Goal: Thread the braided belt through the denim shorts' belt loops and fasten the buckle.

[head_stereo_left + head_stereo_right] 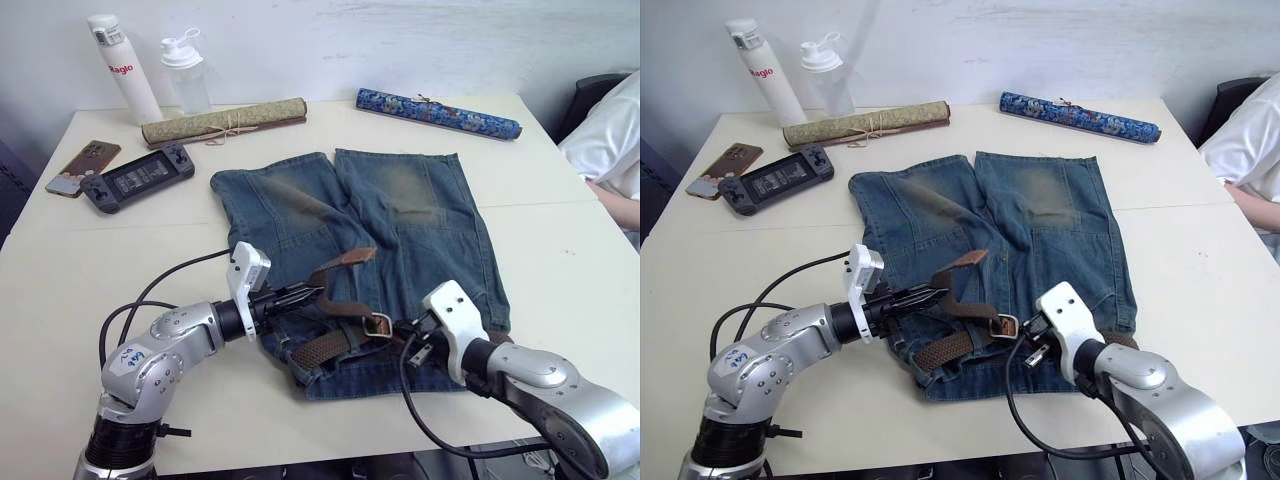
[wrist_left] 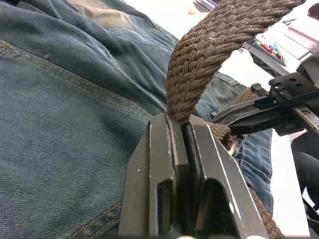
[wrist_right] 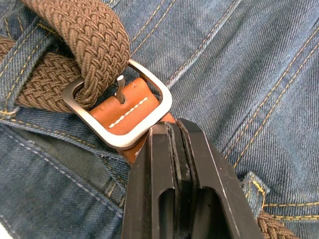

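Lying flat mid-counter (image 1: 560, 230), the denim shorts (image 1: 400, 220) are carrying the braided belt (image 1: 325, 345) along the waistband at 6 o'clock. Left pincer (image 2: 182, 130) is clamping the belt's woven strap, which is arching up from the fingers. Right pincer (image 3: 172, 130) is gripping the brown leather end right behind the buckle (image 3: 119, 107), strap passing through the frame.

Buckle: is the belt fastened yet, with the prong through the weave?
Not fastened. The braided belt passes through the buckle frame, but the prong lies beside the strap against the leather, not through the weave.
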Available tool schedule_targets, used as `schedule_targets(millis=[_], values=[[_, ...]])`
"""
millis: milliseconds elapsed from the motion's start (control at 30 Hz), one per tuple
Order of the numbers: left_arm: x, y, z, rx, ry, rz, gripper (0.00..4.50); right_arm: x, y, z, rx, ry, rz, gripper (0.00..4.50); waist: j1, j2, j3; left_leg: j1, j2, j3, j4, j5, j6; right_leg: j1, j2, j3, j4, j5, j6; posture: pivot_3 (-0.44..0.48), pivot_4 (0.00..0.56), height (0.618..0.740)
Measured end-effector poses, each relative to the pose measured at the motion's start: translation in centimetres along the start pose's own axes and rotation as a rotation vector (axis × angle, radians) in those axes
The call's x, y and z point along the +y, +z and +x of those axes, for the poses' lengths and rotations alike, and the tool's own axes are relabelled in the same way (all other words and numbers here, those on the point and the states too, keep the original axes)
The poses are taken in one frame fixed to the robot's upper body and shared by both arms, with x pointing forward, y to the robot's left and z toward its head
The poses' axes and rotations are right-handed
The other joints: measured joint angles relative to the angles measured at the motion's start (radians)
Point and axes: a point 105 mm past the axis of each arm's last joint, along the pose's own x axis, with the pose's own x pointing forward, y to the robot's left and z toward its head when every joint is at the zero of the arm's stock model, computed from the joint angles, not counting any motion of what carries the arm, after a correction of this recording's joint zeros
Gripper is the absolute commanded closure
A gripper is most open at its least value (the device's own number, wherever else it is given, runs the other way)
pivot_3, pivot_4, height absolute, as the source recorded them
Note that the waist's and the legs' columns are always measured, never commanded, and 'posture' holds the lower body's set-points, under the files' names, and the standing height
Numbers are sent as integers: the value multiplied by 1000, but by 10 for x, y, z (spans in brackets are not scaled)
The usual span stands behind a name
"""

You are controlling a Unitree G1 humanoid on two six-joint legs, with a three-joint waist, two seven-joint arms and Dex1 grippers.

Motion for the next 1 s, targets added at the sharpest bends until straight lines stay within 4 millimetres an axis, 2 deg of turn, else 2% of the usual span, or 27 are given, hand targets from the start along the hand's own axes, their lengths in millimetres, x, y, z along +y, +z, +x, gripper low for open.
schedule_targets(millis=[133,433,1000], values=[[-2,2,1,1,-4,9,4500,2,5,2,-18,0,-5,4439,0,0,0,0,0,0,0,0,0,0,0,0,0,0,0,0,150,737],[-4,5,5,5,-17,14,4500,-11,5,-6,3,-39,-43,4439,2,0,0,0,0,0,0,0,0,0,0,0,0,0,0,0,150,737],[-6,6,9,1,-17,16,4500,11,13,7,-32,36,-38,4439,2,0,0,0,0,0,0,0,0,0,0,0,0,0,0,0,150,737]])
